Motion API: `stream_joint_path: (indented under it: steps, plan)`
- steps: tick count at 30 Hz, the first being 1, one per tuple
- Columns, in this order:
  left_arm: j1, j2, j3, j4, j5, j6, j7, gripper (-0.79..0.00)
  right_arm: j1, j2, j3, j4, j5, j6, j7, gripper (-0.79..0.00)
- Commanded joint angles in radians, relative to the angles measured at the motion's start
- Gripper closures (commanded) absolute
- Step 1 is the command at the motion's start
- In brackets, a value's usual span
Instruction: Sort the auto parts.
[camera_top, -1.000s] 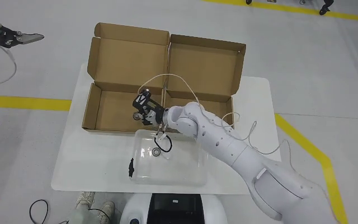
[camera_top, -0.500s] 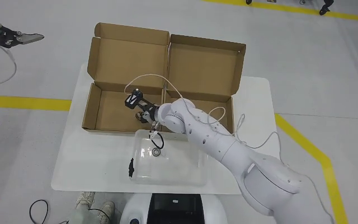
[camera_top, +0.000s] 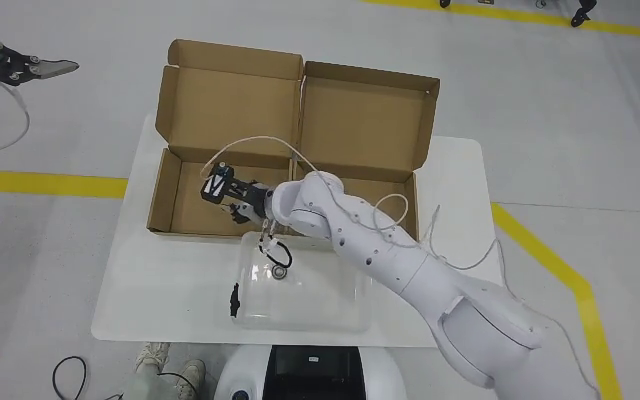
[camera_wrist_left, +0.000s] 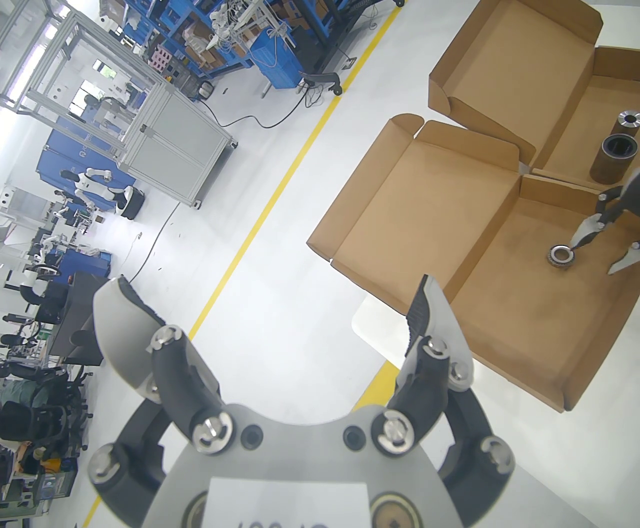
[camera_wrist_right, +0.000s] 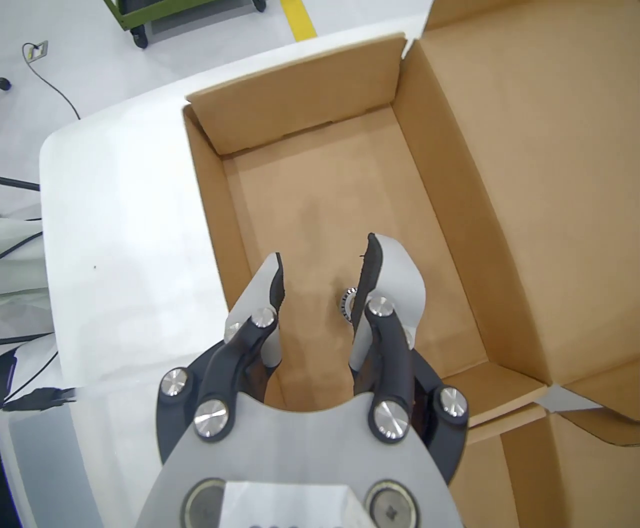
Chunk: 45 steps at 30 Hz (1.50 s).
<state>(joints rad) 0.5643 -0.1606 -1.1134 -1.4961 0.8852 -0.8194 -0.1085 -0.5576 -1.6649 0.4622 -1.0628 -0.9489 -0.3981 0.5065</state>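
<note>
Pale workshop floor with yellow lane lines; on it a white table (camera_top: 130, 300) carrying two open cardboard boxes side by side, a left box (camera_top: 170, 210) and a right box (camera_top: 400, 190), with a clear tray (camera_top: 330, 305) in front of them.

Seen from above: the right arm (camera_top: 350, 225) reaches across the tray into the left box. The left gripper (camera_top: 55, 68) hangs well off the table, over the floor. The tray holds a metal ring (camera_top: 281, 271) and, at its left wall, a small black part (camera_top: 234, 298).

Seen from the left wrist: this gripper's fingers are spread wide, with nothing between them. Beyond them, one toothed ring (camera_wrist_left: 561, 255) lies flat on the floor of the left box, and the right gripper (camera_wrist_left: 598, 252) is poised well above it. Two cylinders stand upright in the right box, a dark sleeve (camera_wrist_left: 612, 160) and a grey one (camera_wrist_left: 627, 122) just beside it.

Seen from the right wrist: the fingers are apart and carry nothing. The toothed ring rests on the cardboard well below them, partly hidden by one finger.

Assessment: three parts appear to be sorted, cylinders in one box and the toothed ring in the other. At least two items remain in the tray, so the job looks roughly half done.
</note>
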Motion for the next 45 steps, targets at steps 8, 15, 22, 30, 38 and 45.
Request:
stream_joint_path:
  steps: [8,15,22,30,38,45]
  plan:
    - [0.000,0.000,0.000,0.000,0.000,0.000,0.000,-0.785,-0.258,0.141,0.183,-0.452,-0.108,-0.101,0.170,-0.292]
    - [0.000,0.000,0.000,0.000,0.000,0.000,0.000,-0.785,-0.449,0.214,0.289,-0.658,-0.149,-0.237,0.251,-0.283]
    - [0.000,0.000,0.000,0.000,0.000,0.000,0.000,-0.785,-0.596,0.266,0.334,-0.748,-0.244,-0.378,0.240,-0.292]
    - [0.000,0.000,0.000,0.000,0.000,0.000,0.000,-0.785,-0.709,0.307,0.360,-0.758,-0.455,-0.412,0.131,-0.283]
    - [0.000,0.000,0.000,0.000,0.000,0.000,0.000,-0.785,-0.722,0.317,0.308,-0.715,-0.629,-0.385,0.049,-0.400]
    - [0.000,0.000,0.000,0.000,0.000,0.000,0.000,-0.785,-0.657,0.300,0.282,-0.578,-0.617,-0.305,-0.003,-0.354]
